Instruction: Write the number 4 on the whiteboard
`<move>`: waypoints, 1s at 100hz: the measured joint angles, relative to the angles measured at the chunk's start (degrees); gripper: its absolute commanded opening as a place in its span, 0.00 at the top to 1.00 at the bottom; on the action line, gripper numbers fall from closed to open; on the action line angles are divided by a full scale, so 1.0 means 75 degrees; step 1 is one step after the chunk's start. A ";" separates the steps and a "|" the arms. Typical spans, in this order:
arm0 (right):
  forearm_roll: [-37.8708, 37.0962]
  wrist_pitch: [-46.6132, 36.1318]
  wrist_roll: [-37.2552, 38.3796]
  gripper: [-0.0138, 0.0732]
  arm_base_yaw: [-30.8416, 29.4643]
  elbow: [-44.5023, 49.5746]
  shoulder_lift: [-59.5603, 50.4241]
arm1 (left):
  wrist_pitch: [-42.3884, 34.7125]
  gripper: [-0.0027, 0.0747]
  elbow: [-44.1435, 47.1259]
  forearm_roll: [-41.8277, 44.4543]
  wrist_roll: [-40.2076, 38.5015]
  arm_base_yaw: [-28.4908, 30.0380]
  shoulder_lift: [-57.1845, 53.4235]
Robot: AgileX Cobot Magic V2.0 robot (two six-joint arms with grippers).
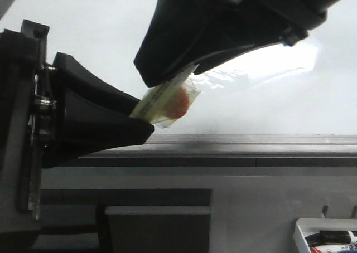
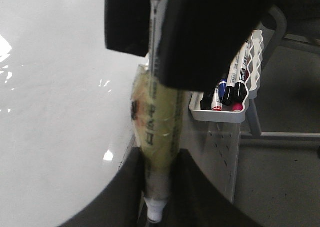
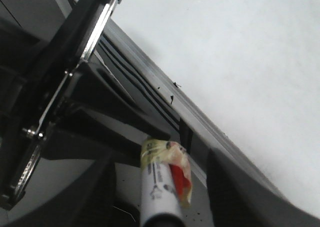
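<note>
Whiteboard [image 1: 334,97] fills the space ahead of me, glossy and bare where visible, its grey rail [image 1: 251,144] below. My left end effector [image 2: 157,137] grips a tape-wrapped marker [image 2: 152,132]; my right end effector [image 3: 165,187] stands wide around the other end of the same marker [image 3: 162,179]. A marker tray [image 2: 225,114] hangs nearby.

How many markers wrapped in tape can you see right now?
1. The taped marker sits between the fingers of the left gripper, its other end at the right gripper. The markers in the tray show no tape, though some are partly hidden.
</note>
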 measured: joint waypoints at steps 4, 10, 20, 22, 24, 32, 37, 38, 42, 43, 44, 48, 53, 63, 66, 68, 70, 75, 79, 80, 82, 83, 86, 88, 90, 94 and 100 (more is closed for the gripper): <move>0.0000 0.0000 0.0000 0.66 0.0000 -0.0033 0.0056 | 0.0000 0.99 0.0000 0.0000 0.0000 0.0000 0.0000; -0.0003 0.0000 0.0000 0.86 0.0000 -0.0066 0.0103 | 0.0000 0.99 0.0000 0.0000 0.0000 0.0000 0.0000; -0.0003 0.0000 0.0000 0.91 0.0014 -0.0082 0.0103 | 0.0000 0.99 0.0000 0.0042 0.0030 0.0000 0.0000; -0.0003 0.0000 0.0000 0.91 0.0014 -0.0082 0.0103 | 0.0000 0.99 0.0000 0.0042 0.0030 0.0000 0.0000; -0.0003 0.0000 0.0000 0.91 0.0014 -0.0082 0.0103 | 0.0000 0.99 0.0000 0.0047 0.0030 0.0000 0.0000; -0.0003 0.0000 0.0000 0.91 0.0014 -0.0082 0.0103 | 0.0000 0.95 0.0000 0.0060 0.0030 0.0000 0.0000; -0.0003 0.0000 0.0013 0.91 0.0014 -0.0082 0.0103 | 0.0000 0.87 0.0000 0.0060 0.0030 0.0000 0.0000; -0.0003 0.0000 0.0013 0.91 0.0014 -0.0082 0.0103 | 0.0000 0.84 0.0000 0.0060 0.0044 0.0000 0.0000; -0.0003 0.0015 0.0013 0.91 0.0014 -0.0082 0.0103 | 0.0000 0.75 0.0000 0.0060 0.0041 0.0000 0.0000; -0.0003 0.0015 0.0013 0.91 0.0014 -0.0082 0.0103 | 0.0000 0.71 0.0000 0.0060 0.0041 0.0000 0.0000; -0.0003 0.0015 0.0013 0.91 0.0014 -0.0082 0.0103 | 0.0000 0.69 0.0000 0.0060 0.0041 0.0000 0.0000; -0.0003 0.0033 0.0013 0.91 0.0014 -0.0086 0.0103 | 0.0000 0.57 0.0000 0.0060 0.0041 0.0000 0.0000; -0.0003 0.0114 0.0013 0.91 0.0014 -0.0086 0.0116 | 0.0000 0.47 0.0000 0.0041 0.0027 0.0000 -0.0017; -0.0003 0.0231 0.0013 0.91 0.0014 -0.0116 0.0116 | 0.0042 0.43 0.0000 -0.0192 0.0010 0.0000 -0.0194; -0.0003 0.0295 0.0013 0.91 0.0014 -0.0145 0.0116 | 0.0084 0.43 0.0000 -0.0333 0.0010 0.0000 -0.0300; -0.0003 0.0343 0.0013 0.91 0.0014 -0.0186 0.0116 | 0.0146 0.43 0.0015 -0.0418 0.0010 0.0000 -0.0396; -0.0003 0.0375 0.0013 0.91 0.0014 -0.0210 0.0116 | 0.0237 0.43 0.0015 -0.0476 0.0010 0.0000 -0.0509; -0.0003 0.0453 0.0013 0.91 0.0014 -0.0323 0.0116 | 0.0502 0.43 0.0044 -0.0734 0.0010 0.0000 -0.0831; -0.0003 0.0506 0.0013 0.91 0.0014 -0.0403 0.0116 | 0.0747 0.43 0.0104 -0.0951 -0.0003 0.0000 -0.1158; -0.0003 0.0506 0.0013 0.91 0.0014 -0.0434 0.0116 | 0.0792 0.43 0.0121 -0.1045 0.0000 0.0000 -0.1216; -0.0003 0.0537 0.0013 0.91 -0.0004 -0.0483 0.0116 | 0.0912 0.43 0.0146 -0.1209 0.0000 0.0000 -0.1400; -0.0003 0.0556 0.0013 0.91 -0.0004 -0.0500 0.0116 | 0.0981 0.43 0.0179 -0.1269 0.0000 0.0000 -0.1528; -0.0003 0.0591 0.0013 0.91 -0.0061 -0.0567 0.0116 | 0.1127 0.43 0.0219 -0.1509 0.0000 0.0000 -0.1789; -0.0003 0.0610 0.0013 0.91 -0.0107 -0.0619 0.0116 | 0.1231 0.43 0.0262 -0.1690 0.0000 0.0000 -0.1985; -0.0003 0.0628 0.0013 0.91 -0.0147 -0.0665 0.0116 | 0.1337 0.43 0.0279 -0.1872 0.0000 0.0000 -0.2186; -0.0003 0.0641 0.0013 0.91 -0.0285 -0.0757 0.0116 | 0.1486 0.43 0.0345 -0.2197 0.0000 0.0000 -0.2511; -0.0003 0.0658 0.0013 0.91 -0.0536 -0.0877 0.0116 | 0.1696 0.43 0.0457 -0.2511 0.0000 0.0000 -0.3066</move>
